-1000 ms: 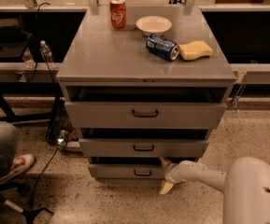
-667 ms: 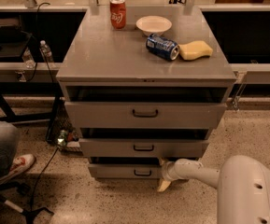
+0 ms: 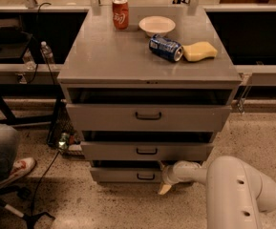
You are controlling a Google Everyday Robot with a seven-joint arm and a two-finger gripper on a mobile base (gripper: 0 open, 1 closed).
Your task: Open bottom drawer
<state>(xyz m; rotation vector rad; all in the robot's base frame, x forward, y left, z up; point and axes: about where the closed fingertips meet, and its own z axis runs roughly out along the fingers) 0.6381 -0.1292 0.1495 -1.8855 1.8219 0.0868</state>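
The grey cabinet (image 3: 104, 61) has three drawers. The bottom drawer (image 3: 118, 175) has the shortest front, with a small dark loop handle (image 3: 145, 176) at its centre and a thin dark gap above it. My gripper (image 3: 164, 178) is at the right end of that drawer front, just right of the handle. Its fingers stand apart, one above and one (image 3: 165, 189) below the front's edge, holding nothing. My white arm (image 3: 233, 190) reaches in from the lower right.
The middle drawer (image 3: 147, 150) and the top drawer (image 3: 148, 116) stick out above the bottom one. On the cabinet top are a red can (image 3: 120, 13), a white bowl (image 3: 156, 25), a lying blue can (image 3: 165, 47) and a yellow sponge (image 3: 199, 51). A person's leg and shoe (image 3: 13, 168) are at left.
My gripper and arm have shifted a little to the left, closer to the bottom drawer's handle. The drawers have not visibly moved.
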